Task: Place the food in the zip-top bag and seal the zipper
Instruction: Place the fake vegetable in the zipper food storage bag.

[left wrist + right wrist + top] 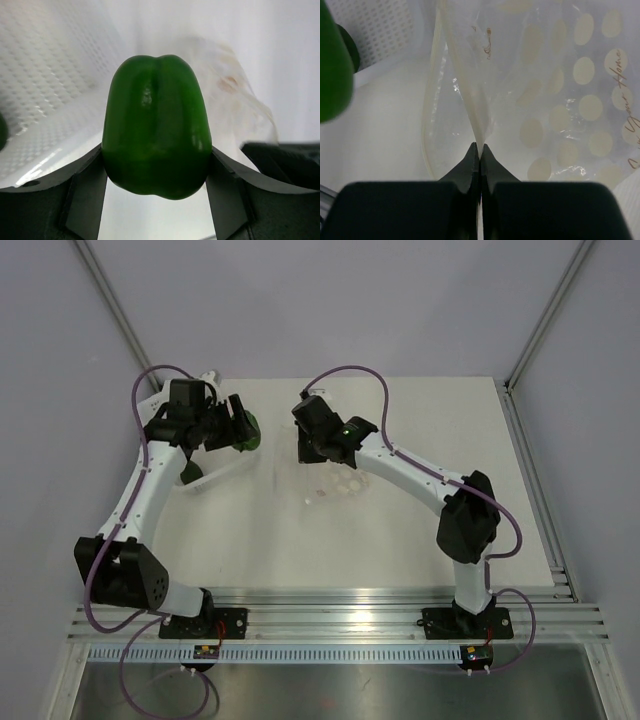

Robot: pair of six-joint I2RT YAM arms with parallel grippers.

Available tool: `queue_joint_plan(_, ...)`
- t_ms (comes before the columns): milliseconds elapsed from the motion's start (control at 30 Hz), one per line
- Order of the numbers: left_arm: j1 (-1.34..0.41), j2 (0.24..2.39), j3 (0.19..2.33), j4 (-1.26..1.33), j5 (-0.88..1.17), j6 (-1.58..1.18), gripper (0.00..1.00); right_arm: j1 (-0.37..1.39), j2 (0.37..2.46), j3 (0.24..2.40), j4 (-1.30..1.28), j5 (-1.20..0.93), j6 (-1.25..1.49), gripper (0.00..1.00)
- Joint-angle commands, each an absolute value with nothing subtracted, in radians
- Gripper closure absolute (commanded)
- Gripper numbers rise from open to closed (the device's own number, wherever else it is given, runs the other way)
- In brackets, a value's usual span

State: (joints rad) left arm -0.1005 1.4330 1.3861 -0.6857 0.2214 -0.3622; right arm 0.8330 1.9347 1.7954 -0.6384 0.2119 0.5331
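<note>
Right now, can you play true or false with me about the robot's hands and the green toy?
1. The left gripper is holding the green pepper. True.
2. The right gripper is wide open. False: its fingers are pinched shut on an edge of the zip-top bag.
3. The green pepper is already inside the bag. False: it is outside the bag, between the left gripper's fingers.
4. The bag has round dots printed on it. True.
5. A white tray is close to the left gripper. True.
</note>
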Motion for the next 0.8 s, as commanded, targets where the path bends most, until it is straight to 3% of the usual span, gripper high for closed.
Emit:
queue_joint_plan(0, -0.143, 1.367, 1.338, -0.658, 0.376, -0.385, 0.77, 0.839, 1.974, 1.885, -0.6, 0.127, 0.555, 1.0)
queue_joint_plan(200, -0.207, 1.307, 1.215, -0.512, 0.511, -0.489, 0.78, 0.839, 1.974, 1.881, -0.586, 0.107, 0.577, 1.0)
queue_joint_plan(767, -0.265, 1.37, 1.167, -0.485, 0.482, -0.482, 0.8, 0.839, 1.734, 1.658, -0.482, 0.058, 0.701, 1.0)
